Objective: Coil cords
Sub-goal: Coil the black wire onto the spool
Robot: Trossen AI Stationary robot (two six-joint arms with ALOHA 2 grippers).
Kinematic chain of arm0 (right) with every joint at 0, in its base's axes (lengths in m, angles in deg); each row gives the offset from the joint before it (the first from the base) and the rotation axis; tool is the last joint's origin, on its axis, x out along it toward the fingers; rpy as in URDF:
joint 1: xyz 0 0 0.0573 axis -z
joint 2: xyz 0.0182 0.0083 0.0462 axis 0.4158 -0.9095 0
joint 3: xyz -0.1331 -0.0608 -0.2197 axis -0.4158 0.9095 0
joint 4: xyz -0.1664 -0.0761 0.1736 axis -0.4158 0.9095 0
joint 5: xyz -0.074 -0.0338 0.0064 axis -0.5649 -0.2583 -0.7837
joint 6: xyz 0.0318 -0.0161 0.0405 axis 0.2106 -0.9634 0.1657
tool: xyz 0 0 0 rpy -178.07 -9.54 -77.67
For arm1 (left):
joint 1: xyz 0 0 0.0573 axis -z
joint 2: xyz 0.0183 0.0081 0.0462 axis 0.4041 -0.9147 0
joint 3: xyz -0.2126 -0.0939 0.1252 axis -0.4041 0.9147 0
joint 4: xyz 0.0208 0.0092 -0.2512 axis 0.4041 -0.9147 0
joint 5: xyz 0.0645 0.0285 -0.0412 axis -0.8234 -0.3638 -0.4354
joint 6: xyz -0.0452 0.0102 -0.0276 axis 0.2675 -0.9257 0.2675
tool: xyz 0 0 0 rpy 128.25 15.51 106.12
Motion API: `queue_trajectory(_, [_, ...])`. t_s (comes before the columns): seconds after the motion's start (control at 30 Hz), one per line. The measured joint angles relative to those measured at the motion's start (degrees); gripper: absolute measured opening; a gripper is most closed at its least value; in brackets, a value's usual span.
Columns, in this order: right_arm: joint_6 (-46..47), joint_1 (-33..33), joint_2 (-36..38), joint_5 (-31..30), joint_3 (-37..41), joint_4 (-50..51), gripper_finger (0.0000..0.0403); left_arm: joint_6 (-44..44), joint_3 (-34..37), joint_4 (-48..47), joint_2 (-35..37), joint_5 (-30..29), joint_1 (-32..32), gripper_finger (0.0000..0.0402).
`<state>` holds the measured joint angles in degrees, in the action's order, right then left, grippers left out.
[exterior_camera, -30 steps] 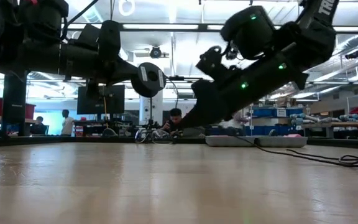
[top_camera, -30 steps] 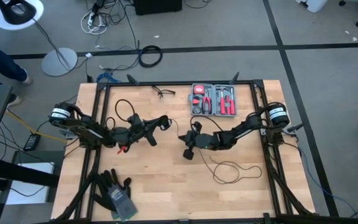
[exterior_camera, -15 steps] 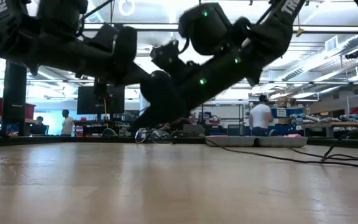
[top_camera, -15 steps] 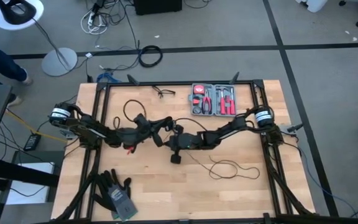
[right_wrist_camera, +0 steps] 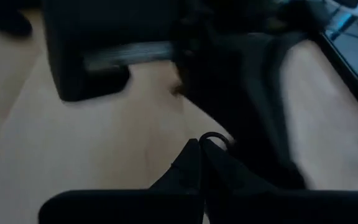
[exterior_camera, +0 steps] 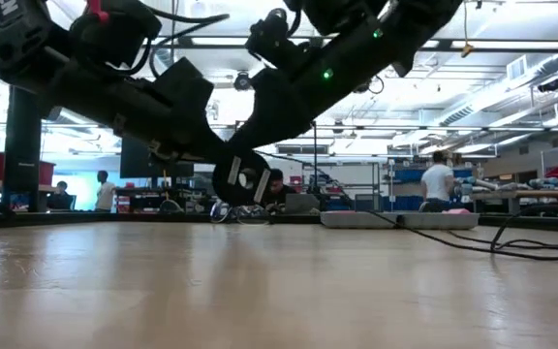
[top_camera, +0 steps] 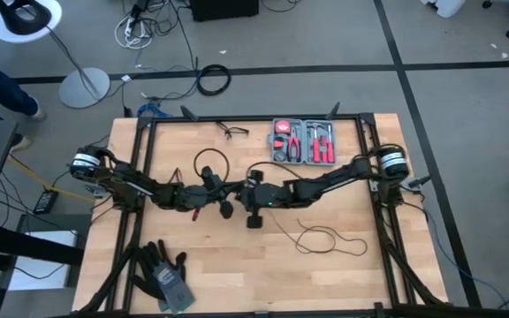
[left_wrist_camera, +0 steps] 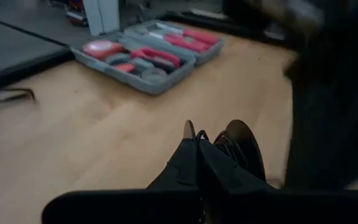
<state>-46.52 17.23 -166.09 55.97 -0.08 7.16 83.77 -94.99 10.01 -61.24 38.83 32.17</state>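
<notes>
So the 2 dark grippers meet mid-frame over the wooden table (top_camera: 210,256). Left gripper (top_camera: 234,187) and right gripper (top_camera: 245,185) both pinch the long thin black cable (top_camera: 330,239), which loops upward centre and trails lower right.

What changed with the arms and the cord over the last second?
The right gripper swept left to meet the left gripper at mid-table and pinched shut on the cord; the loop behind the left gripper shifted right. The left gripper stayed shut on the cord; the tool case and gloves stayed put.
</notes>
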Motion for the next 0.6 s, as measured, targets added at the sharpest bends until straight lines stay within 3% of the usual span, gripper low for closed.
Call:
queue_trajectory(0.17, [-0.1, 0.6, 3.8, -1.8, -0.1, 5.5, 0.0000, 1.0, 0.0, -0.4, 0.0, 2.0, 0.0, 0.0000])
queue_trajectory(0.43, [4.9, 0.8, 7.4, -10.6, 0.0, 19.4, 0.0001, 1.5, -0.1, 0.3, 0.0, 2.3, 0.4, 0.0000])
queue_trajectory(0.6, [11.5, 1.0, 7.7, -10.2, 4.7, 18.9, 0.0007, 0.4, 1.0, 8.5, 0.0, 2.5, 1.1, 0.0000])
